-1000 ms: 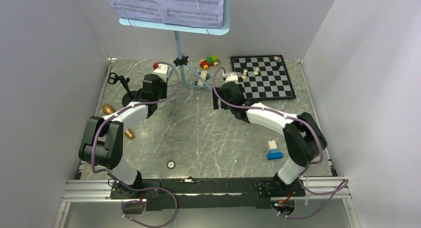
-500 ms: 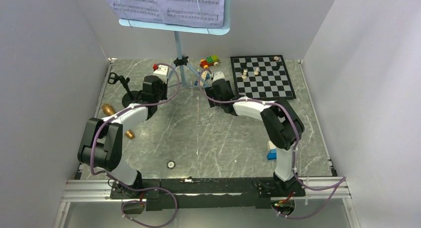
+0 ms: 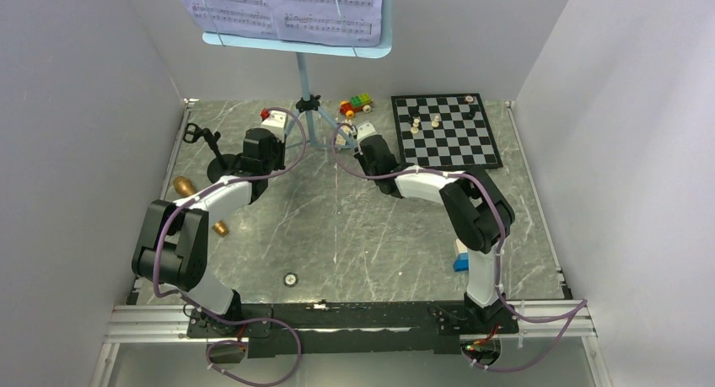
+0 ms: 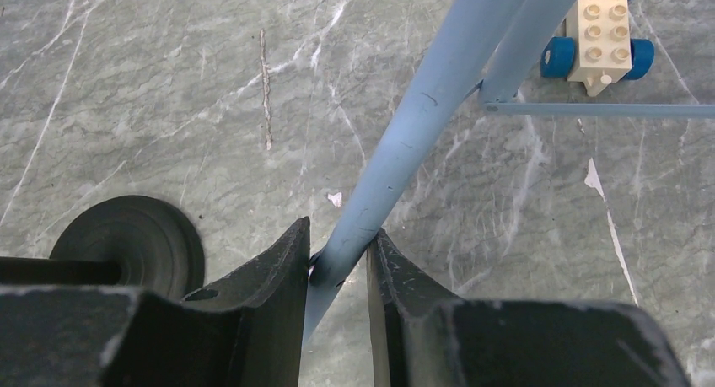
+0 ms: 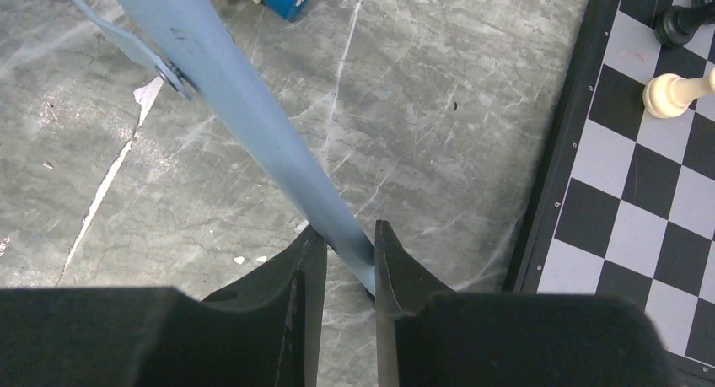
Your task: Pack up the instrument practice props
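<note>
The light-blue music stand (image 3: 301, 79) stands upright at the far middle of the table (image 3: 337, 227), directly ahead of and between the two tools, with white sheet-music pages (image 3: 278, 3) on its desk high above them. The left tool (image 4: 337, 244) is clamped on one slanting tripod leg (image 4: 405, 134). The left wrist view shows both fingers pressed against the tube, a contact the top view cannot resolve. The right tool (image 5: 341, 235) is closed on another leg (image 5: 244, 100), which fills the narrow gap between its fingers.

Only the top view shows the desk and pages; the wrist views show only legs and a thin brace.

Just left of the left tool sits the black mic stand's round base (image 4: 135, 235), touching the table. Behind that tool, toward the left arm's base, lies the gold-brown microphone (image 3: 182, 185), seen only from above.

Ahead of both tools, beyond the legs, sits a white brick piece with blue wheels (image 4: 603, 29). Just right of the right tool lies the chessboard (image 5: 624, 193), a white pawn (image 5: 674, 92) upright on it.
</note>
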Available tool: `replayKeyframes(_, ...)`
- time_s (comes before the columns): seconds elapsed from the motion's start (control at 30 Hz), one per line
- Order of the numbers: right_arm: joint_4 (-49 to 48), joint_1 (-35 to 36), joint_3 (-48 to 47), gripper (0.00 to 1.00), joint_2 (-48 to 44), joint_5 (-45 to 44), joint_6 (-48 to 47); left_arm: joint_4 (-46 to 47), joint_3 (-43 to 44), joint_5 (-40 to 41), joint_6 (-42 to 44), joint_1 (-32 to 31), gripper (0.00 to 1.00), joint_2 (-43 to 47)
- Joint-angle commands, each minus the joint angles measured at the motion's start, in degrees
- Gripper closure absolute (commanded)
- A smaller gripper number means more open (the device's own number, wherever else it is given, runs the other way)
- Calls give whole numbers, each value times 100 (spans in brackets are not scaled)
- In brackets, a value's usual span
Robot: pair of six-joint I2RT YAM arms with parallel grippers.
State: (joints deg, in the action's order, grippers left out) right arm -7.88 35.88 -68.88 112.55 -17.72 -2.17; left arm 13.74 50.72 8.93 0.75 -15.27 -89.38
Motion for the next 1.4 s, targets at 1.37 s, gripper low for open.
replayKeyframes(1.37, 1390, 1756, 2582, 100, -2875, -1119, 2166, -1130, -2163, 905, -2550, -2201, 100, 2704)
